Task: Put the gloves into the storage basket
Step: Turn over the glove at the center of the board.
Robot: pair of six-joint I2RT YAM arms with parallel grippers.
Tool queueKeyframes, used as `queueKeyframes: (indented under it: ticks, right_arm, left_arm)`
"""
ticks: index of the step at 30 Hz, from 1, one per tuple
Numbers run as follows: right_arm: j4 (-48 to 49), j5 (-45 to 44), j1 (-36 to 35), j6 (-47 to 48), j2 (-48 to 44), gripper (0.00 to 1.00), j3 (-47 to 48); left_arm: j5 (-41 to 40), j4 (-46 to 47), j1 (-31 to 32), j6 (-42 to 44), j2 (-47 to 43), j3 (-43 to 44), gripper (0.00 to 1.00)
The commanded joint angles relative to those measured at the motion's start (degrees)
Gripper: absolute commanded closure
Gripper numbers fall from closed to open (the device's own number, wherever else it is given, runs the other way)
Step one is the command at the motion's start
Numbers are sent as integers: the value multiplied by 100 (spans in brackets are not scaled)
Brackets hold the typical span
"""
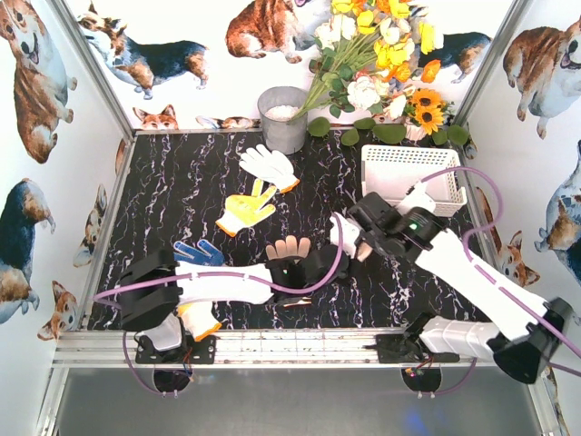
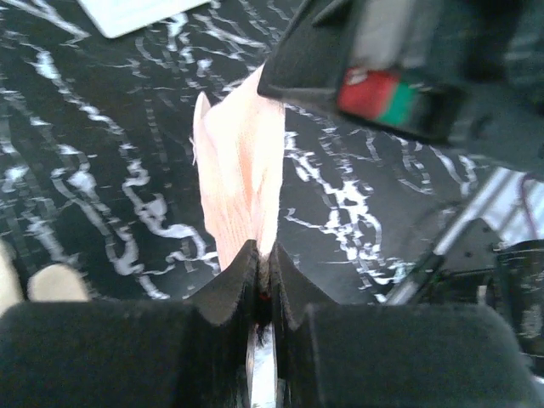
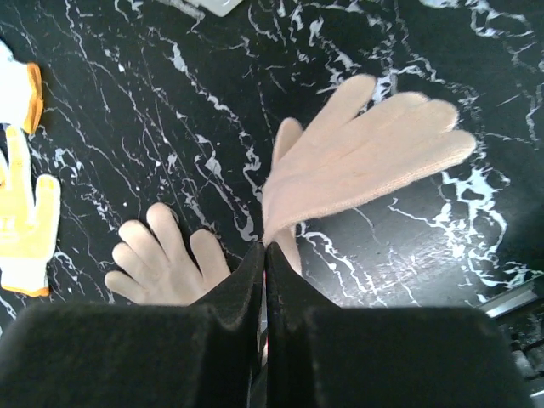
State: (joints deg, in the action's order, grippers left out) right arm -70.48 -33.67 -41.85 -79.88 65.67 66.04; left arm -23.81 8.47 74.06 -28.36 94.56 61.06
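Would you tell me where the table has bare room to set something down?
Bare table lies between the left wall and the white glove and yellow glove, and in the strip between the white glove and the basket. The near centre is crowded: the left tool and right tool each pinch a beige glove there, beside the blue glove.

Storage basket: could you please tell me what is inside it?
Nothing shows in the storage basket's visible part; the right arm and its cable cover the near right part.
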Motion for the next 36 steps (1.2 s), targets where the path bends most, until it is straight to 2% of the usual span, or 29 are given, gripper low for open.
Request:
queueKeyframes:
  ticks: [1,6,8,10,15,20,23,28,33,36]
  right_arm:
    - [151,-809,49,354,-427,100,-178]
    - [1965,75,61,1099,-222,99,-947]
    - [2539,394,97,1413,110,80,-1102]
    - [2914,794,159,1759,339,67,-1087]
    - [2996,1115,215,2398,297,52,-895]
    - [3196,1210,349,2636,-606,40,-1386]
    - [3327,1450,547,2473,-1093,40,-1867]
    - [3867,2105,643,2349,-1542,50,-2638]
    - [4105,2019,651,2165,-1399,72,-3098]
    - [4363,1893,714,2185,-1169,76,-3224]
  left_arm:
    - [901,896,-112,-768,320,-13,100]
    - [1150,1807,-498,-1966,420,-793,100]
    - [1273,1958,-686,-2351,475,-1044,100]
    - [1413,2176,-853,-2739,532,-1307,100]
    - [1371,2277,-1118,-3139,547,-1649,100]
    - [1403,2501,-1278,-3323,559,-1999,100]
    - [1431,2571,-1339,-3396,598,-2084,100]
    - [1464,2604,-1379,-3413,654,-2113,100]
    - [1376,2628,-1421,-3414,597,-2200,100]
    - [1379,2613,-1421,-3408,565,-2220,100]
